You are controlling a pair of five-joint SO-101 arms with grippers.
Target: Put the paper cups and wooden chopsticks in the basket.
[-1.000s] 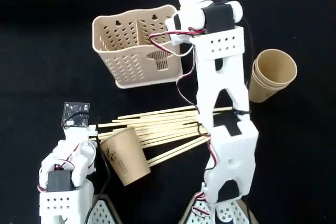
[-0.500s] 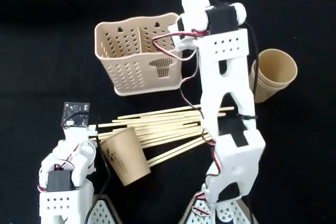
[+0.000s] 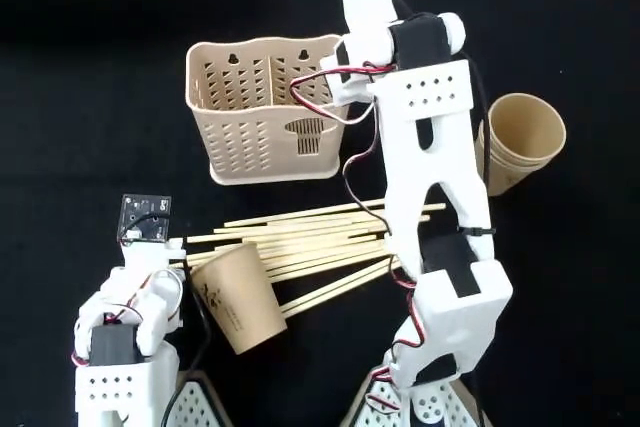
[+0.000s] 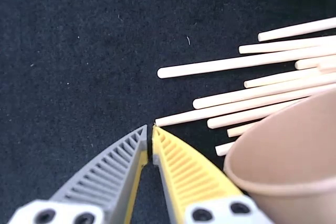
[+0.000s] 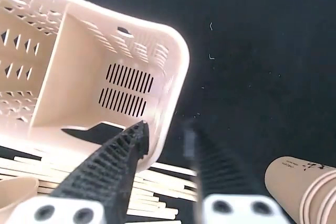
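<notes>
Nothing is packed yet. The basket (image 3: 262,137) stands toward the far edge of the black table (image 3: 90,97), about midway along it, and what I can see of its two compartments is bare.

The right arm is stretched across the table to the basket. In the right wrist view, the right gripper (image 5: 165,132) straddles the basket's near right corner, one finger inside the wall and one outside. It is opening and letting go of that wall, the outer finger blurred.

The wooden chopsticks (image 3: 310,232) lie fanned out on the table between the basket and the near edge, with the right arm passing over their right-hand ends. One paper cup (image 3: 238,295) lies on its side toward the near edge, left of centre, its rim resting on the chopsticks' left ends. A nested stack of cups (image 3: 515,142) lies near the right edge, well apart from the basket.

The left gripper (image 4: 151,128) is near the front left corner with its tips closed together and holding nothing. It sits just beside the chopstick ends and the fallen cup.

By my reckoning, every cup and every chopstick has yet to go in. The right arm is letting go of the basket after repositioning it, not filling it.
</notes>
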